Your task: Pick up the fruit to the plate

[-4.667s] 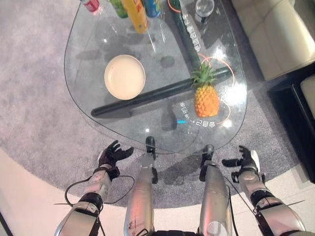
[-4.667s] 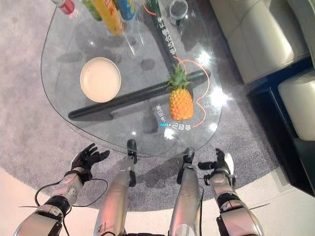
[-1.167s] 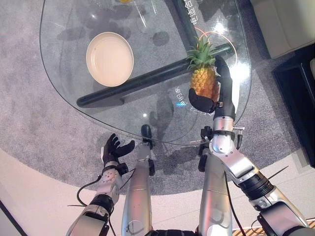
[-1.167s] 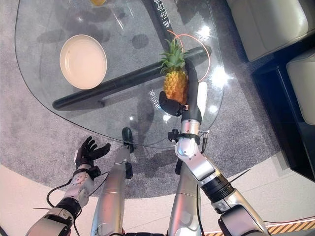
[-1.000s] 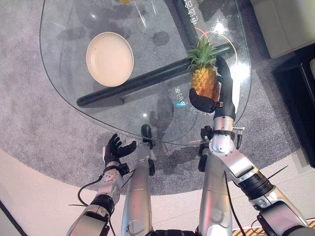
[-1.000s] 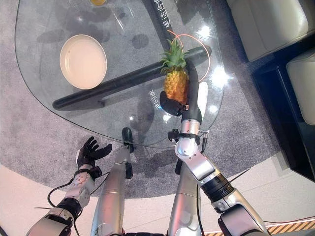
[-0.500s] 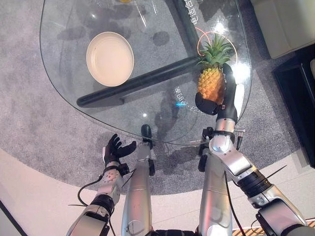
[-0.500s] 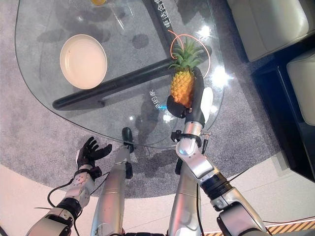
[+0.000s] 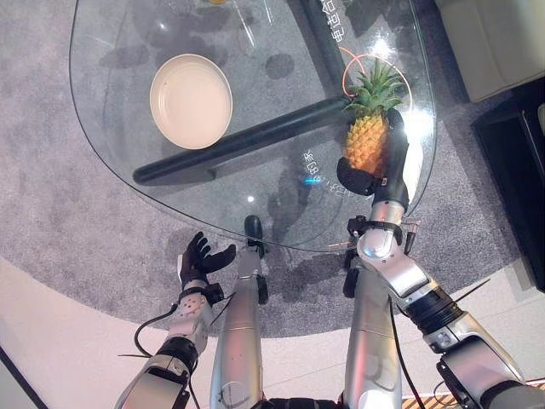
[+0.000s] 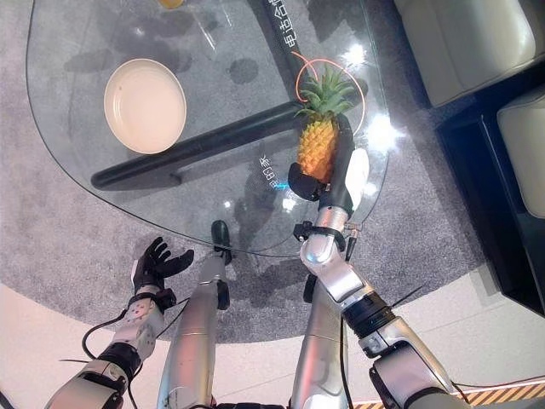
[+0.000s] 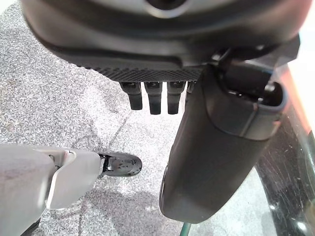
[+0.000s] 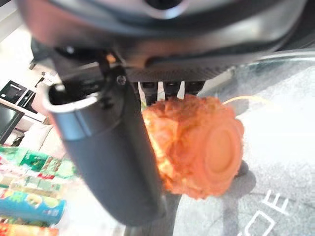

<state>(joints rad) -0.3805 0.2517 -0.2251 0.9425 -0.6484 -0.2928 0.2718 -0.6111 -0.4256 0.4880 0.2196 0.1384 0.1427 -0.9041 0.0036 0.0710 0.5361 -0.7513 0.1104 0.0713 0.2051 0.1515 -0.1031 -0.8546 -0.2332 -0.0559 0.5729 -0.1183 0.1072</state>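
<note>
A pineapple with a green crown lies at the right side of the glass table. My right hand is open around it, thumb on one side and fingers on the other. In the right wrist view the pineapple's base rests on the glass beside the thumb. A cream round plate lies bare on the table's left side, well away from the fruit. My left hand hangs open over the carpet, below the table's near edge.
A black tubular table base runs under the glass between plate and pineapple. An orange ring shows beneath the fruit. A pale sofa and a dark cabinet stand to the right. Drink cans stand at the table's far end.
My right hand rose from beside the table, reached open around the pineapple, and has moved it a little to the right, still on the glass. The left hand stayed low.
</note>
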